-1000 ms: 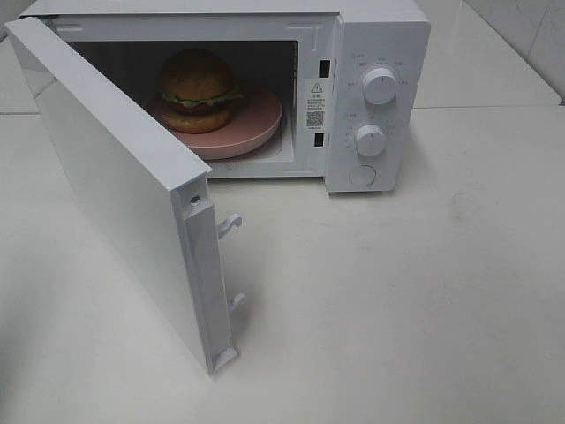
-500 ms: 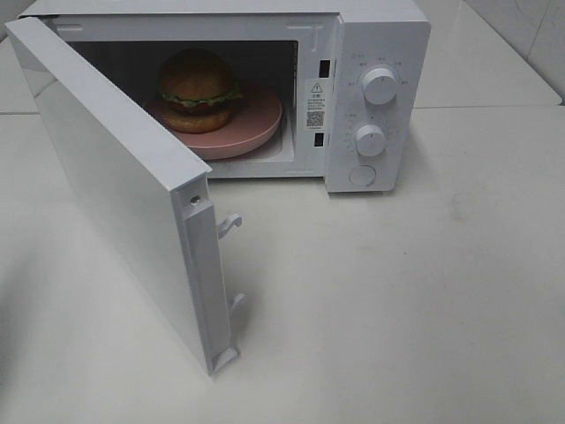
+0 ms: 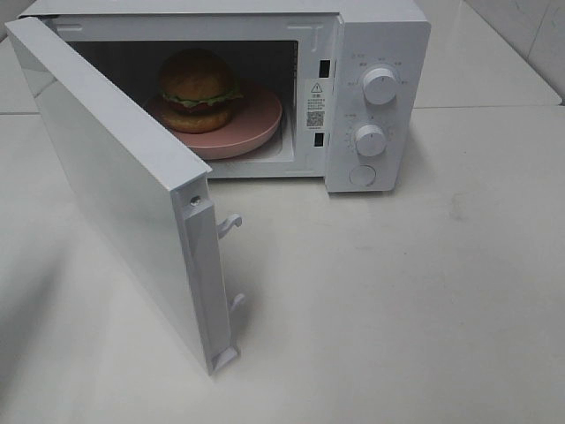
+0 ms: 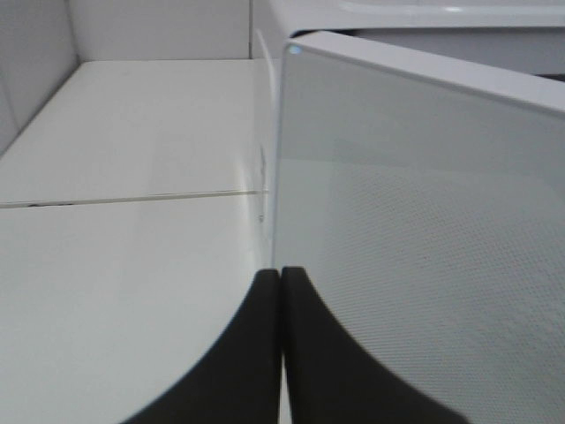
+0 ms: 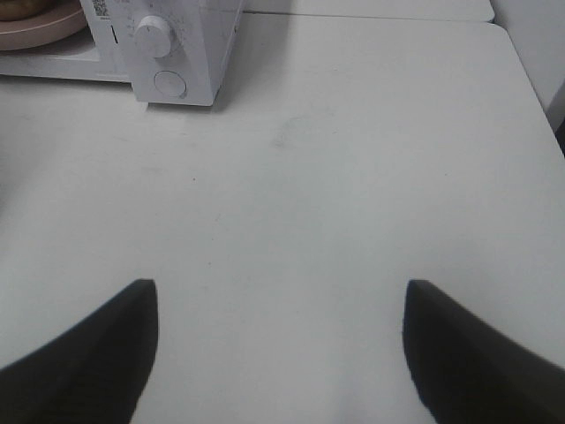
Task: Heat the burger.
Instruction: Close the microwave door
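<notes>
Sitting on a salmon-pink round plate (image 3: 261, 120) inside the white microwave (image 3: 402, 55), the domed golden-brown burger (image 3: 198, 87) is beyond the open door (image 3: 115, 185) facing the left pincer (image 4: 281, 284) (pressed together); right pincer (image 5: 281, 287) spread, empty. Closing, heating remain.

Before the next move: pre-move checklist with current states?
1. Round burger with golden-brown bun on the flat pink plate inside the white microwave: ok.
2. White microwave door closed: not ok, it stands wide open.
3. Left gripper shut, facing the door's outer face: ok; contact: cannot tell.
4. Right gripper open, empty, over the white table, away from the door: ok.
5. White round dials set: cannot tell.
</notes>
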`<state>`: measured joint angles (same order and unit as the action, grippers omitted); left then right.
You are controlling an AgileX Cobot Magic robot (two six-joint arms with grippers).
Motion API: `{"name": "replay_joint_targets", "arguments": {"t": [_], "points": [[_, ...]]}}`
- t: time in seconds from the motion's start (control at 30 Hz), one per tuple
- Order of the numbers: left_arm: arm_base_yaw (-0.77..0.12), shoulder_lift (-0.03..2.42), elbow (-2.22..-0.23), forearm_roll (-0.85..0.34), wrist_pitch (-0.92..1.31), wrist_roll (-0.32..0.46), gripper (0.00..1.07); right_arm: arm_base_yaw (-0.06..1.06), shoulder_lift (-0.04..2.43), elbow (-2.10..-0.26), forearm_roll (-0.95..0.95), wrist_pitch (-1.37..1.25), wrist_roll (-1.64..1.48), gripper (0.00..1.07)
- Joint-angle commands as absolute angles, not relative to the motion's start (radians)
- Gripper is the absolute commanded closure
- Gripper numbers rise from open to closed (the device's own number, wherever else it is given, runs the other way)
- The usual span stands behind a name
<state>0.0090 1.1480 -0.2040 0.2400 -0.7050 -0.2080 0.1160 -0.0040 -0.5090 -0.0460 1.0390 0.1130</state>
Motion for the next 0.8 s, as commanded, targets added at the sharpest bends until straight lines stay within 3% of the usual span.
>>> {"name": "replay_joint_targets", "arguments": {"t": [0.03,0.33,0.5,0.57,0.6,0.67,0.77,0.8], "points": [[0.009,1.245,-0.204,0.366,-0.873,-0.241,1.07,0.108,-0.030,-0.508,-0.042,1.038,0.104,0.34],[-0.027,1.362,-0.208,0.365,-0.973,-0.236,1.07,0.108,-0.030,-0.508,-0.042,1.038,0.104,0.34],[-0.153,1.404,-0.210,0.204,-0.972,-0.162,1.07,0.108,-0.030,-0.508,-0.042,1.038,0.104,0.34],[-0.240,1.432,-0.210,0.085,-0.980,-0.118,1.07,0.108,-0.030,-0.508,-0.042,1.038,0.104,0.34],[-0.240,1.432,-0.210,0.085,-0.980,-0.118,1.07,0.108,-0.030,-0.508,-0.042,1.038,0.104,0.34],[-0.337,1.465,-0.214,-0.044,-1.006,-0.068,1.07,0.108,-0.030,-0.508,-0.042,1.038,0.104,0.34],[-0.362,1.471,-0.220,-0.071,-1.005,-0.059,1.07,0.108,-0.030,-0.508,-0.042,1.038,0.104,0.34],[-0.411,1.486,-0.235,-0.118,-1.005,-0.042,1.07,0.108,-0.030,-0.508,-0.042,1.038,0.104,0.34]]}}
